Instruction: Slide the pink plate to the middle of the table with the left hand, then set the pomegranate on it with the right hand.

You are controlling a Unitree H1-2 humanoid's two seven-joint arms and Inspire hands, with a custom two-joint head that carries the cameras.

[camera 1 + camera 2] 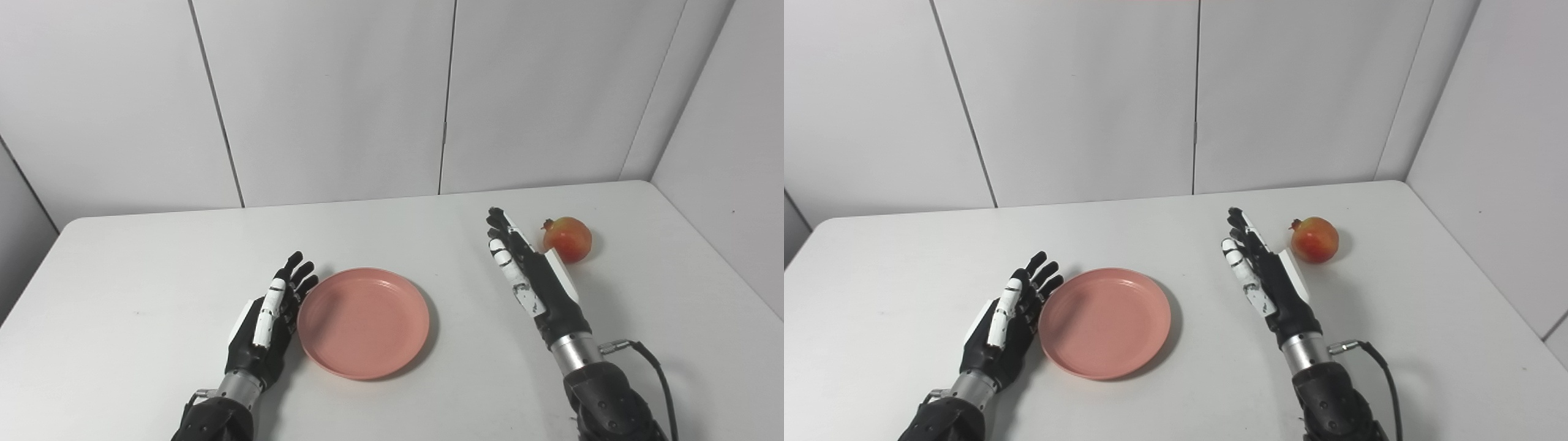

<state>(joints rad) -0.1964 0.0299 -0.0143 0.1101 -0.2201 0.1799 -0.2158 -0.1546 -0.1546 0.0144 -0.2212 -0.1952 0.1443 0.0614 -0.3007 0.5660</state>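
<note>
Pink plate (362, 323) — round, shallow, matte salmon plastic with a raised rim and a faint ring inside, lying flat near the middle of the white table (122, 294), nothing on it. Landmark for everything else here.

Just left of the plate, touching or very nearly touching its rim: left hand (269, 321), edge-on, fingers straight and a little spread, holding nothing. Black shell with a white strip along the upper finger, a brushed metal cuff at the wrist.

To the right of the plate, clearly apart from it: right hand (531, 275), likewise on edge, fingers extended and slightly apart, empty, palm turned toward the plate. Same black-and-white casing, silver wrist collar, a dark cable (658, 373) looping off beside the forearm.

Farther right of the plate and a little beyond it, just behind the right hand: pomegranate (568, 239) — roundish, glossy skin, red blending into orange-yellow, small crown pointing left toward the hand. Resting on the table, not held; contact with the hand's back impossible to tell.

Behind the plate, past the table's far edge: plain pale wall panels (324, 98) with thin dark seams.
</note>
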